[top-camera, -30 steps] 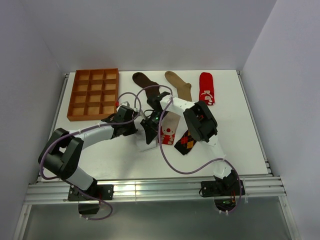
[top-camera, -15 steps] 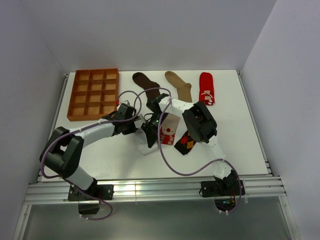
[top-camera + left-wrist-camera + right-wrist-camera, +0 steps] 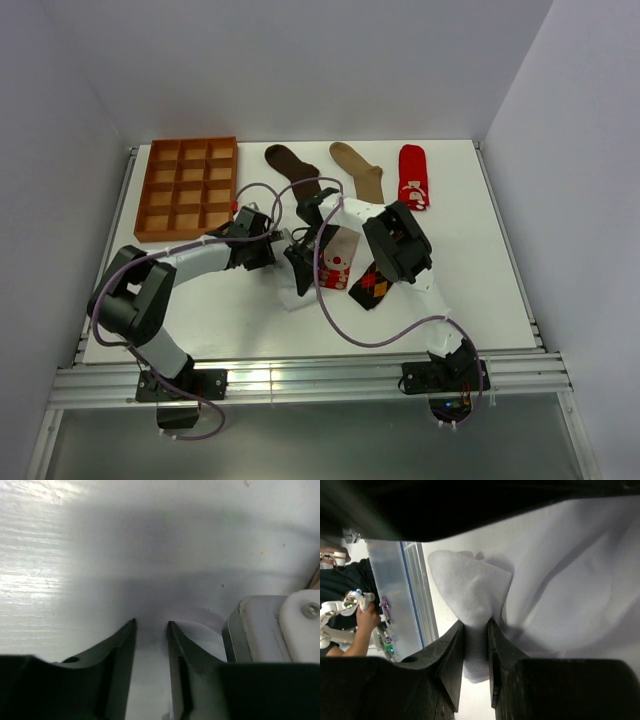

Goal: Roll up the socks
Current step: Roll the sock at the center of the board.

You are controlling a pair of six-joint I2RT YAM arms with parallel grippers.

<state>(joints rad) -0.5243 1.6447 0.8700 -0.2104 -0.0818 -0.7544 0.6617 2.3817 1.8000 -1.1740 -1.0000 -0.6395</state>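
Observation:
My right gripper [image 3: 476,625] is shut on a fold of the white sock [image 3: 472,590], lifting the fabric off the table. From above, that gripper [image 3: 300,268] is at mid-table over the white sock [image 3: 292,294]. My left gripper [image 3: 151,625] is open, with only bare table between its fingers; from above it [image 3: 275,250] sits just left of the right gripper. The beige red-toed sock [image 3: 338,262] and the argyle sock [image 3: 368,287] lie under the right arm. At the back lie the dark brown sock [image 3: 290,162], the tan sock [image 3: 358,168] and the red sock [image 3: 413,178].
The orange-brown gridded tray [image 3: 187,187] stands at the back left. A grey and white part of the right arm [image 3: 270,625] is close on the right of the left fingers. Cables loop over the middle of the table. The aluminium rail [image 3: 300,380] runs along the near edge.
My left gripper has opened; its arm has shifted slightly. The right gripper stays shut on the white sock in about the same place.

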